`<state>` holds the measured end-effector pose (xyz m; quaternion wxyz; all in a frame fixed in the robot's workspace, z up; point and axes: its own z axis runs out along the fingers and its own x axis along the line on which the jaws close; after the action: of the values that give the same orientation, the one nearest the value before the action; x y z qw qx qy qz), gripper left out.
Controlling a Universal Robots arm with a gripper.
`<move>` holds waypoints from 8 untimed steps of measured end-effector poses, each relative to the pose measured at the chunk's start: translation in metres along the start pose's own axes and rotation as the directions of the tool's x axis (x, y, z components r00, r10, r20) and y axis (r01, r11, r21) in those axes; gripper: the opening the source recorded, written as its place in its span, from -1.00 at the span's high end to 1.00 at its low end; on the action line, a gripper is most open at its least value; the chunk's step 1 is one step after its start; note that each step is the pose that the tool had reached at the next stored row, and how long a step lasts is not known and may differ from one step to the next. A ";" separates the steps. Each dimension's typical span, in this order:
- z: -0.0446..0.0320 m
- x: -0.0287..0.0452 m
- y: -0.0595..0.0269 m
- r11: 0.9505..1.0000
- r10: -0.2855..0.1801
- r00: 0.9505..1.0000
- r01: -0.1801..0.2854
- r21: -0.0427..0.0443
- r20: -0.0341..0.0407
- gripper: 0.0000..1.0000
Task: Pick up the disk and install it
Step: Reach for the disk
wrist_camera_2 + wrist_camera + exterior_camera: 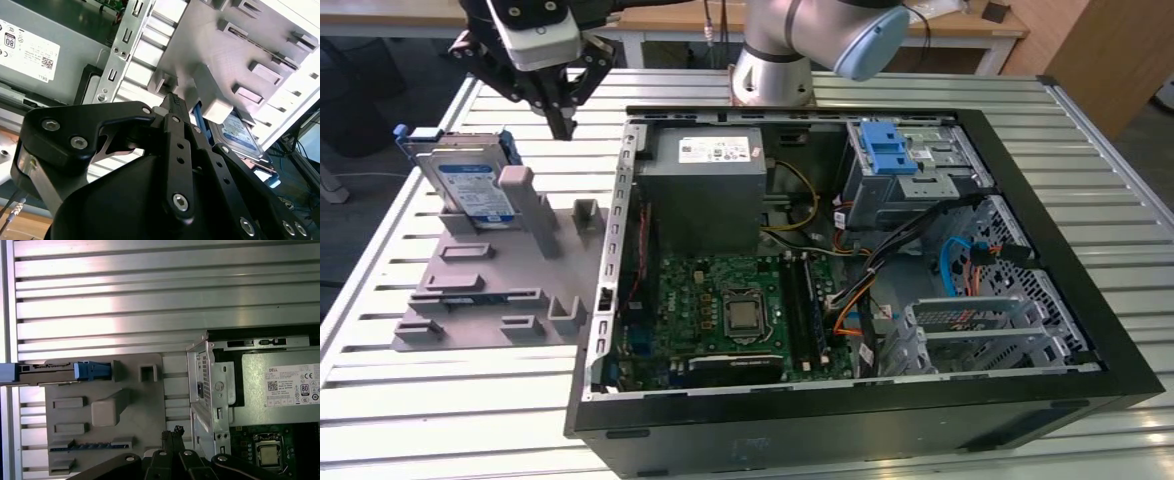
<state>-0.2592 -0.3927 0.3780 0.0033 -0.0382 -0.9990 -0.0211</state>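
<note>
The disk [464, 185], a silver drive with a blue-and-white label in a blue frame, stands on edge in a grey fixture [480, 290] at the exterior view's left. My gripper [562, 128] hangs above the table just to the right of the disk's top, between it and the open computer case [1067, 230]. Its black fingers are shut together with nothing between them. In the second wrist view the gripper [173, 100] points past the fixture [220, 30] with the disk [240, 132] behind it. The first wrist view has the disk [50, 371] edge-on, apart from the gripper [176, 431].
The case lies open on a slatted metal table [454, 400]. Inside are a grey power supply [707, 180], a motherboard [744, 312], loose cables and a drive cage with a blue latch [887, 155]. The arm's base [774, 70] stands behind the case.
</note>
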 end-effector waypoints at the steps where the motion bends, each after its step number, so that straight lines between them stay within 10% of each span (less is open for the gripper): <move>1: 0.0000 0.0012 0.0000 1.000 0.000 1.000 0.000 0.000 0.000 0.79; 8: 0.0007 0.0110 0.0027 1.000 0.000 1.000 0.000 0.000 0.000 0.79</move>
<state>-0.2699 -0.3891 0.3775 0.0032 -0.0382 -0.9990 -0.0211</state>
